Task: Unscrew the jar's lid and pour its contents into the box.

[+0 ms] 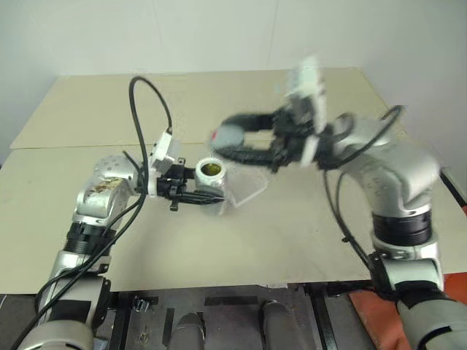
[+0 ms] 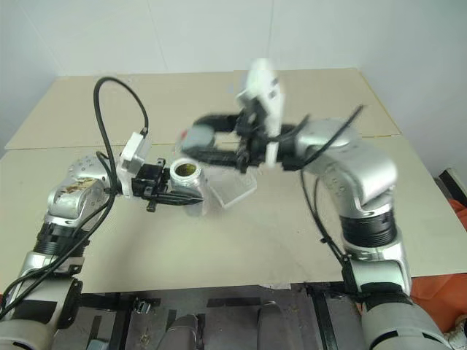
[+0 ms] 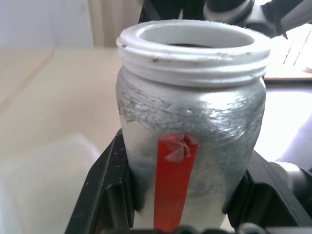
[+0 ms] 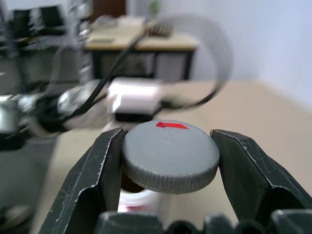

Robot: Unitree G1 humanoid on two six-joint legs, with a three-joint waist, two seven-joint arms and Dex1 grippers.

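Above the tabletop [image 1: 306,240], the jar [image 1: 211,172] is sitting upright and open-mouthed, with the left pincer [image 1: 191,191] clamping its body from the side. Just beyond and above it, the right pincer [image 1: 244,138] is gripping the lid [image 1: 232,135], which is hanging clear of the mouth, so the unscrewing looks finished. The clear box [image 1: 246,187] is lying just beside the jar. Next, I judge, the left arm is needing to tip the jar over the box. What is lying inside the jar is hard to make out; the right arm is blurred.
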